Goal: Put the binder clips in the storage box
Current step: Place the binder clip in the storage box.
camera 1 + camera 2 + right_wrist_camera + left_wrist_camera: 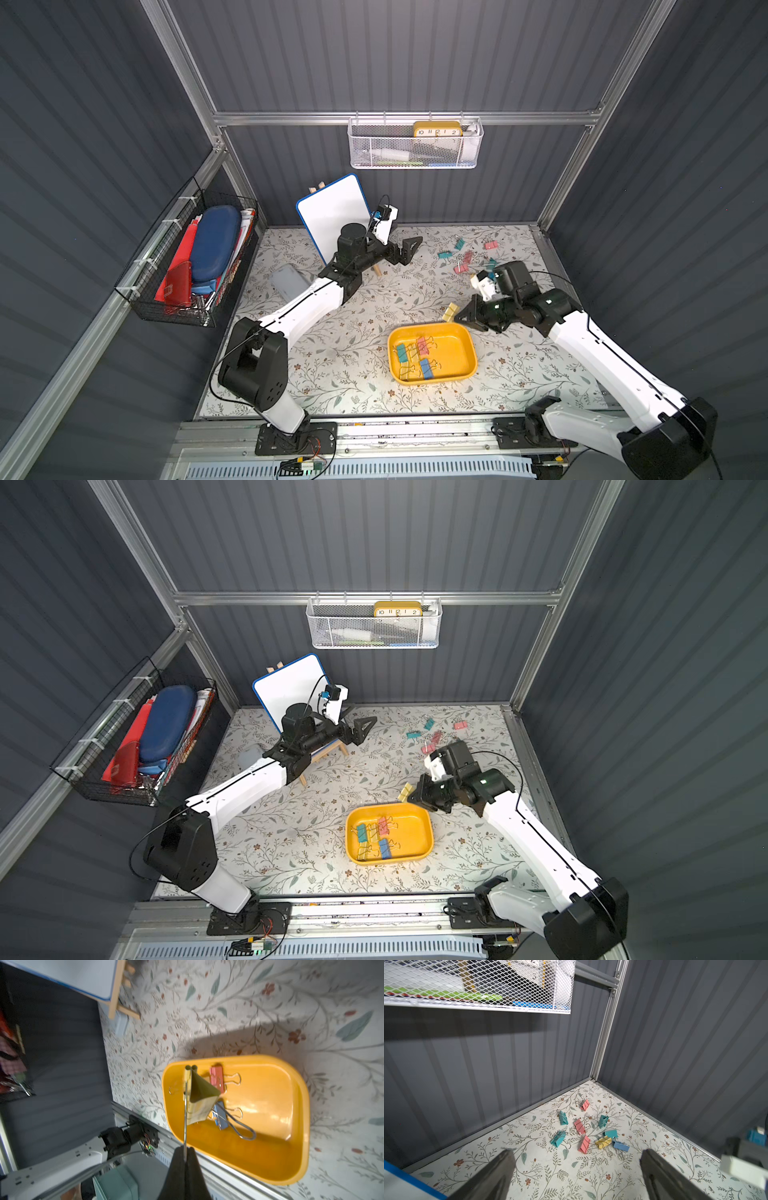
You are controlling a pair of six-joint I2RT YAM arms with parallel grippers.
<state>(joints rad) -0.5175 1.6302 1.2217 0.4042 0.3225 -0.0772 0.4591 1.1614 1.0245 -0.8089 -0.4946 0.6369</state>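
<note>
Yellow storage box [457, 353] — floral-patterned table [353, 332]

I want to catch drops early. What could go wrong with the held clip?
The right tool pinches the yellow clip only by its thin wire handle; it could swing or slip.
In a top view the clip hangs outside the far corner of the yellow tray; releasing now might miss.

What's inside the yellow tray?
Teal, pink, blue and yellow binder clips, clustered at one end of the storage box. In the right wrist view the right hand's yellow clip covers some.
</note>
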